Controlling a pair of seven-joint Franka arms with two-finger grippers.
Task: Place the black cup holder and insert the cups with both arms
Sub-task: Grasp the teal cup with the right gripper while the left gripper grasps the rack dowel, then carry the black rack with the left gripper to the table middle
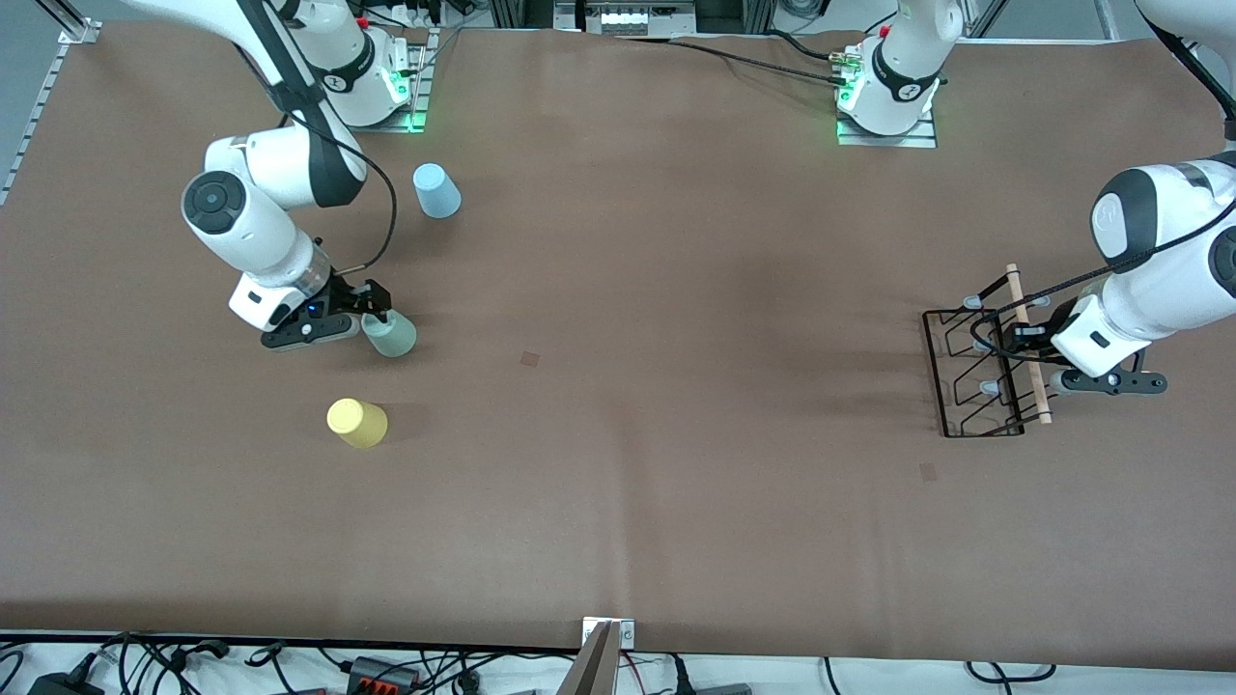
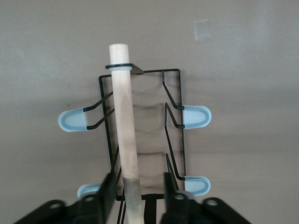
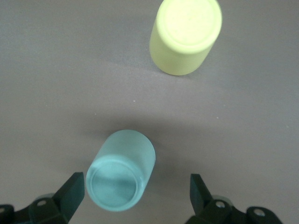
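Note:
The black cup holder (image 1: 975,372) stands toward the left arm's end of the table, its wooden rod (image 1: 1019,301) along the top. My left gripper (image 1: 1025,345) is open astride the rod (image 2: 125,116), with a gap on each side of my left gripper (image 2: 138,189). The pale green cup (image 1: 391,334) stands toward the right arm's end. My right gripper (image 1: 377,302) is open and low over it. In the right wrist view the green cup (image 3: 122,170) sits between the fingers of my right gripper (image 3: 136,196), untouched. The yellow cup (image 1: 357,423) (image 3: 186,35) stands nearer the front camera. The light blue cup (image 1: 436,190) stands farther away.
The brown table mat (image 1: 637,386) is bare between the cups and the holder. The arm bases (image 1: 884,97) stand along the table edge farthest from the front camera. Pale-tipped pegs (image 2: 196,116) stick out on both sides of the holder.

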